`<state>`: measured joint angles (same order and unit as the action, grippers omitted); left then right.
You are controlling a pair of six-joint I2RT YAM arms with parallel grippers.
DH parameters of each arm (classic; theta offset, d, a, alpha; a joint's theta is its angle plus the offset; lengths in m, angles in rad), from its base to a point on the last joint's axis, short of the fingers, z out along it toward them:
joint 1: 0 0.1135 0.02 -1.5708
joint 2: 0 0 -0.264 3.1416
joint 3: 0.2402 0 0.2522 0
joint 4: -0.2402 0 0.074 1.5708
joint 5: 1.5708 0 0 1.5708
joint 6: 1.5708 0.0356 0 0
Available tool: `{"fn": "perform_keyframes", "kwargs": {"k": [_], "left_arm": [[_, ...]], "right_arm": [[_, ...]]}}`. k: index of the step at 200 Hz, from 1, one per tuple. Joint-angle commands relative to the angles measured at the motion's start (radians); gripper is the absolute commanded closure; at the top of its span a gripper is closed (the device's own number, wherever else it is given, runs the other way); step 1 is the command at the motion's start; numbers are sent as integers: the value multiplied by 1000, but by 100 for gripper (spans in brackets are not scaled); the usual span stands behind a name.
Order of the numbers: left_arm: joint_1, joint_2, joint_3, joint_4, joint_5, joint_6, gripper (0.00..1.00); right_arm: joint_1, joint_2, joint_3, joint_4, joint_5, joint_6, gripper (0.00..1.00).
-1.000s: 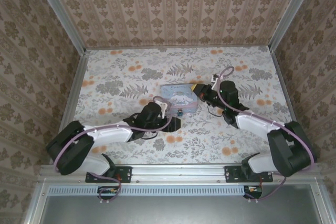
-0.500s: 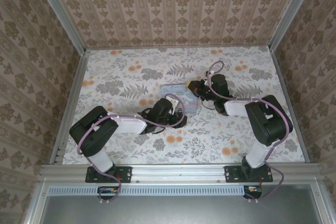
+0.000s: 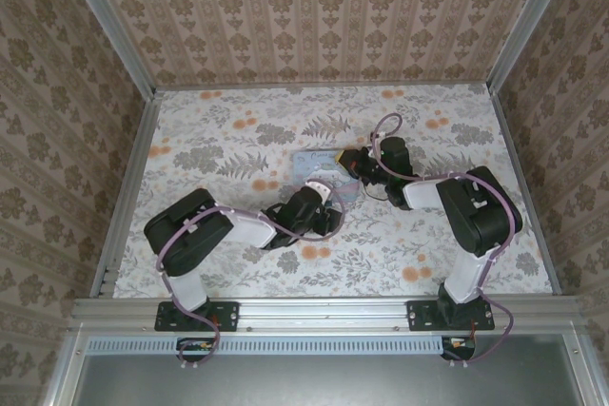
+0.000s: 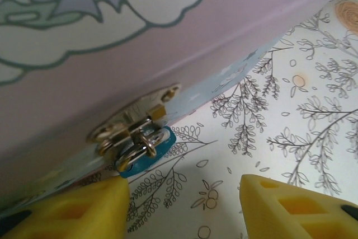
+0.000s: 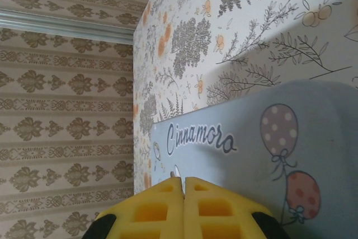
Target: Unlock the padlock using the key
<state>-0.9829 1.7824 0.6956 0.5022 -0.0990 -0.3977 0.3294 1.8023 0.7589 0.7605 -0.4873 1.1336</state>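
While the left gripper (image 4: 184, 208) stands with its yellow fingers (image 4: 72, 211) apart and nothing between them, you are, as I judge it, in the approach step: the lock is not yet grasped. The padlock (image 4: 144, 150) hangs by its thin shackle from the metal hasp (image 4: 131, 124) on the front wall of the pale blue cartoon tin (image 4: 184, 54). Its teal body sits low, near the table, just beside one finger and not in the middle of the gap.

The right gripper (image 5: 184, 205) has its two fingers pressed together over the tin's lid, near the printed word. Whether it holds the key between them I cannot tell.

For the next move you should probably shift the left gripper sideways until the padlock lies between the fingers, then close gently. The lock is very small and the hasp is close, so a careless grip may catch the hasp instead.

The table (image 4: 291, 110) has a white covering with grey leaves and orange blossoms. The walls (image 3: 314, 16) carry beige ornamental wallpaper, with aluminium rails (image 3: 324, 313) at the near edge.
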Motion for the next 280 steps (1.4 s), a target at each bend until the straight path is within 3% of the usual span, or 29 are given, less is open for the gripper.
{"fn": "perform_keyframes", "kwargs": {"k": [1, 31, 49, 101, 174, 214, 280], "left_arm": [[-13, 15, -11, 68, -129, 61, 45], [-23, 4, -43, 95, -205, 64, 44], [-20, 8, -39, 98, -185, 63, 43], [24, 35, 34, 113, 122, -27, 42], [152, 59, -26, 340, 314, -284, 42], [170, 97, -36, 417, 350, -358, 42], [147, 72, -96, 541, 319, -456, 45]], "right_arm": [[-8, 20, 17, 31, -28, 14, 100], [-8, 24, 14, 30, -27, 16, 100], [-7, 28, 11, 29, -28, 14, 100], [-8, 51, 5, 33, -22, 16, 100], [-4, 52, -9, 33, -13, 20, 100], [-5, 62, -12, 34, -14, 17, 100], [-5, 92, -17, 61, -16, 29, 100]]}}
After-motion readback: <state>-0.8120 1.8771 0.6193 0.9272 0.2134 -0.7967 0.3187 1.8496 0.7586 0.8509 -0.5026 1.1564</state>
